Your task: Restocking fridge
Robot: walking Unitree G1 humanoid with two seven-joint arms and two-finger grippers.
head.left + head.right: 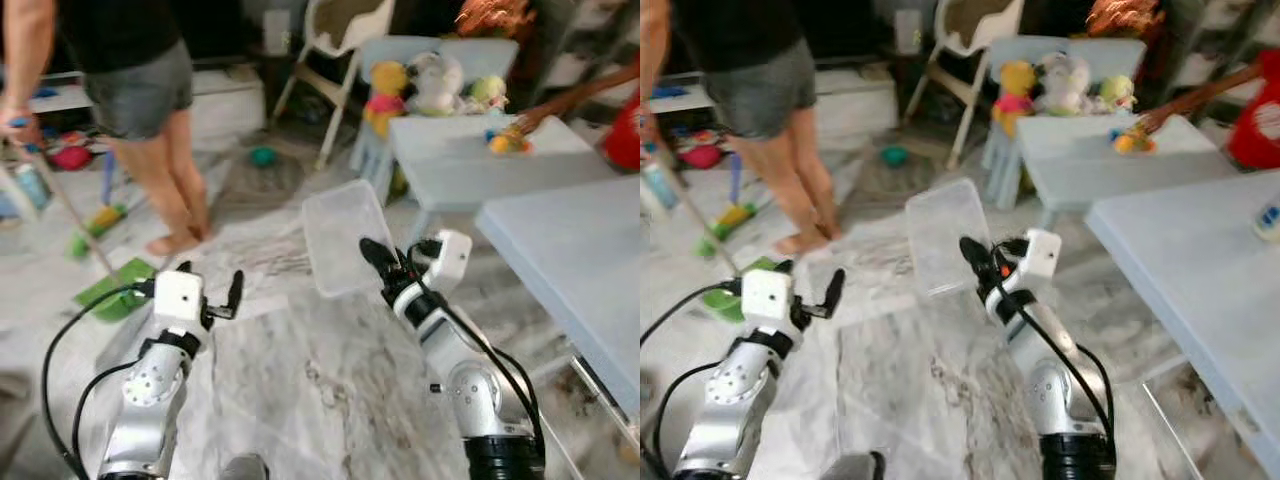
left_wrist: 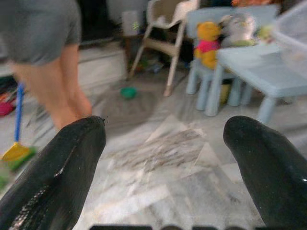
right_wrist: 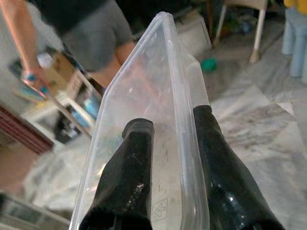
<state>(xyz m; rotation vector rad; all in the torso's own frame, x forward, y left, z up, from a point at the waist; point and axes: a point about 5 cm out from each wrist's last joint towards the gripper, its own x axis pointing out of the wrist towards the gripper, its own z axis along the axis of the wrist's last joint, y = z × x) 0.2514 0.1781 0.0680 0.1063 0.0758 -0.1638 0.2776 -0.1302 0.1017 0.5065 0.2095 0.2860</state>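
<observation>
**Clear plastic container held above a marble floor**

The right pincer [image 3: 168,139] clamps the rim of a clear plastic container [image 1: 345,238], held up over the grey-veined marble floor [image 1: 330,390]. The left pincer [image 2: 165,158] is spread wide, holding nothing. A person [image 1: 140,90] stands with a broom [image 1: 70,215]; stuffed toys [image 1: 435,85] sit behind a pale blue counter [image 1: 480,150]. A recycling mark on the container cannot be read.

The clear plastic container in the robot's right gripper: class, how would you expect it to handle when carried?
The clear plastic container looks empty and thin-walled, so probably light. The right gripper pinches only one wall, so it may flex or swing. Its smooth glossy plastic could slip.
</observation>
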